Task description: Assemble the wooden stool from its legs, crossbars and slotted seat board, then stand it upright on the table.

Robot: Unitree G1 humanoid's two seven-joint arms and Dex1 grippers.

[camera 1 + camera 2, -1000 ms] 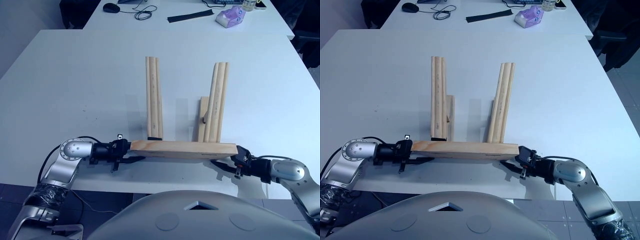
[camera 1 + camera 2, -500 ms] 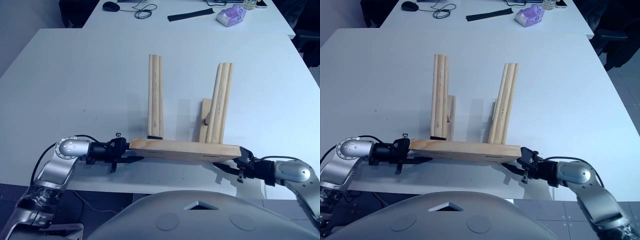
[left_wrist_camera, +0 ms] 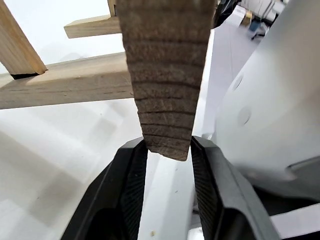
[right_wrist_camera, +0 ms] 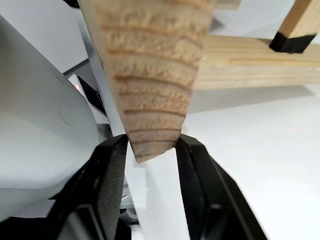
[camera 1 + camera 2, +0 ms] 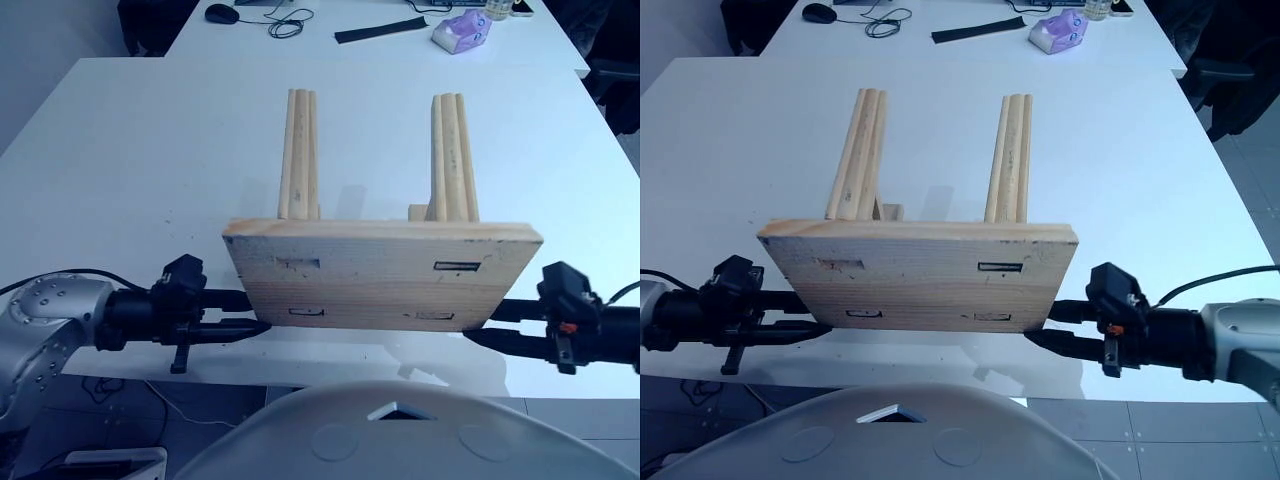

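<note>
Righting the stool [image 5: 925,235].
Left gripper [image 3: 168,150], right gripper [image 4: 152,145] clench seat board [image 5: 385,275] ends; turn your wrists together, legs [image 5: 298,155] beneath board.

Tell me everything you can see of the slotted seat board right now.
The seat board is a pale rectangular wooden slab, tilted with its broad face toward the head camera. Four small slots show in that face. The left end effector and right end effector each clamp one short end, where end grain shows. The legs stick out from its far face.
</note>
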